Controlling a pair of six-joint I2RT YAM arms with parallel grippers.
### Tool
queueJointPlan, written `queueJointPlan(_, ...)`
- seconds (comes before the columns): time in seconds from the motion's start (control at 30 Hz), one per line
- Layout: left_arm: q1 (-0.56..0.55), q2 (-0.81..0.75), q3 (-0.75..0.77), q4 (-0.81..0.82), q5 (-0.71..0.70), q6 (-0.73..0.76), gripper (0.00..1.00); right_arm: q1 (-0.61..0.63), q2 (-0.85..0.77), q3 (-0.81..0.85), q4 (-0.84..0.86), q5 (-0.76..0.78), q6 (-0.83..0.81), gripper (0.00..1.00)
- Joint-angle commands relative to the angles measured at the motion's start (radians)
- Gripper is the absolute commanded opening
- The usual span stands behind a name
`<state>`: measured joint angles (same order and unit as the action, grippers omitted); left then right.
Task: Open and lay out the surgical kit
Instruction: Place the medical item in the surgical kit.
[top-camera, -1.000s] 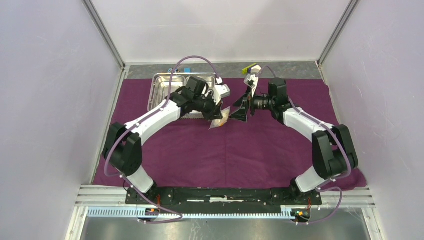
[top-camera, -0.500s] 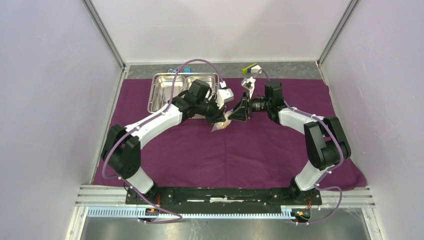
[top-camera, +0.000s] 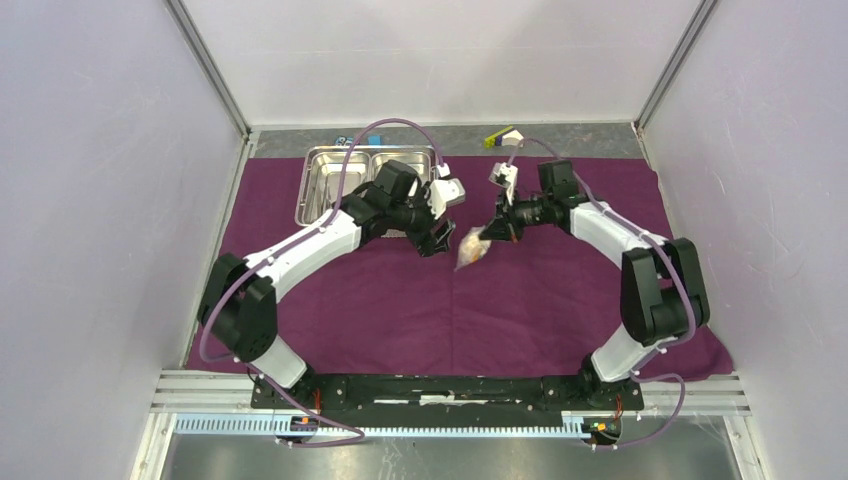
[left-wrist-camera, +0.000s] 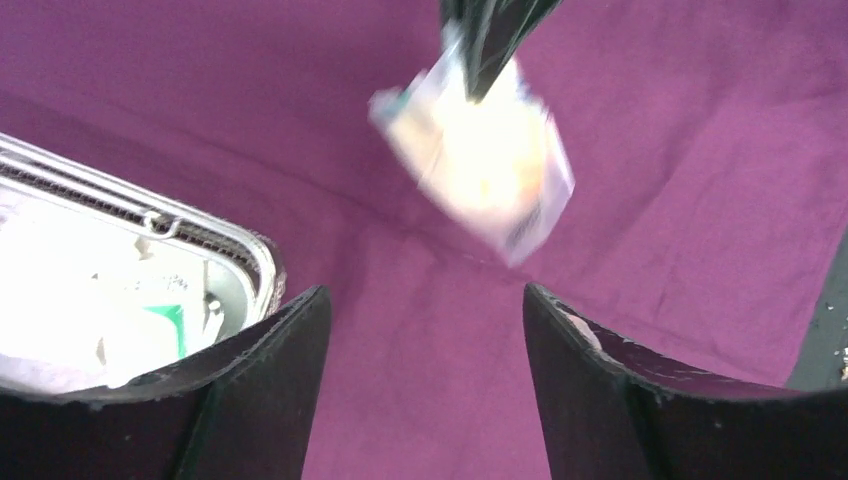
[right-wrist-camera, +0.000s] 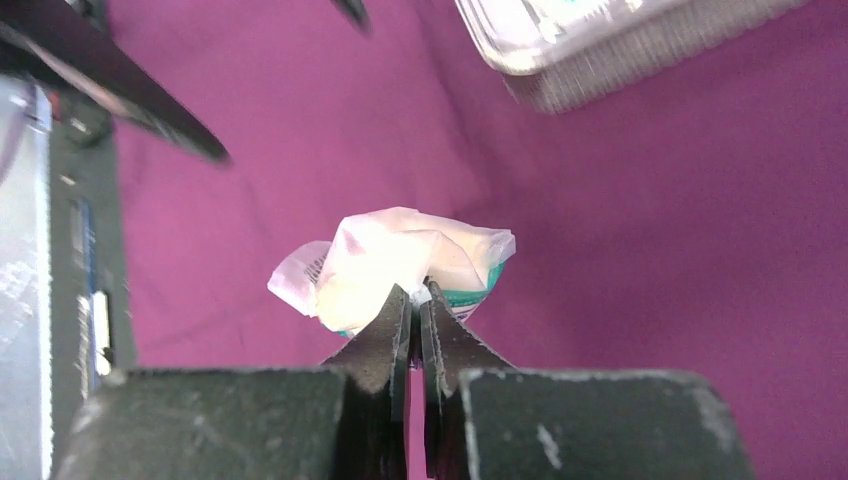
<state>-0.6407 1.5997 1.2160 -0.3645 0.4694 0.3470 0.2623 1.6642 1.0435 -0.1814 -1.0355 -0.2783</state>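
Packet (right-wrist-camera: 400, 262) was pinched by one edge in the right gripper (right-wrist-camera: 415, 297), above the cloth (top-camera: 450, 310).
Left gripper (left-wrist-camera: 425, 320) was spread, empty, just beside; with so thin a hold, packet could be dropped.

- A small blue block (top-camera: 346, 139) is seen on the bare grey strip of the counter (top-camera: 580, 141) along its far edge, left of the middle.
- A yellow-green and white piece (top-camera: 499, 136) is laid on the same strip, right of the middle, well apart from the block.
- The counter is enclosed by pale walls (top-camera: 90, 200) on three sides.
- A slotted metal rail (top-camera: 400, 425) is fixed along the near edge.
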Motion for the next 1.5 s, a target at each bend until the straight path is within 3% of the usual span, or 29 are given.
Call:
queueJointPlan(0.0,0.017,-0.091,-0.002,-0.035,-0.079,0.089,0.83,-0.098,-0.117,0.034,-0.449,0.205,-0.377,0.06)
queueJointPlan(0.1,0.029,-0.103,-0.001,-0.047,-0.137,0.109,0.89,-0.145,-0.196,0.029,-0.631,0.429,-0.504,0.09)
queueJointPlan(0.27,0.035,-0.096,0.019,-0.059,-0.172,0.114,0.91,-0.209,-0.332,0.043,-0.845,0.768,-0.638,0.14)
queueJointPlan(0.47,0.048,-0.083,0.029,-0.041,-0.181,0.101,0.93,-0.256,-0.372,0.115,-1.056,0.989,-0.718,0.17)
queueJointPlan(0.67,0.062,-0.079,0.033,-0.049,-0.192,0.097,0.94,-0.256,-0.36,0.058,-1.077,1.202,-0.696,0.18)
queueJointPlan(0.9,0.086,-0.086,0.025,-0.057,-0.215,0.097,0.94,-0.245,-0.259,0.041,-1.036,1.058,-0.605,0.21)
queueJointPlan(1.23,0.101,-0.107,0.01,-0.049,-0.243,0.08,0.95,-0.091,-0.124,-0.09,-0.793,1.146,-0.429,0.29)
queueJointPlan(1.33,0.104,-0.125,0.006,-0.045,-0.254,0.085,0.95,-0.089,-0.113,-0.11,-0.764,1.143,-0.423,0.43)
queueJointPlan(1.47,0.108,-0.127,0.01,-0.045,-0.274,0.09,0.96,-0.085,-0.126,-0.13,-0.747,1.122,-0.418,0.71)
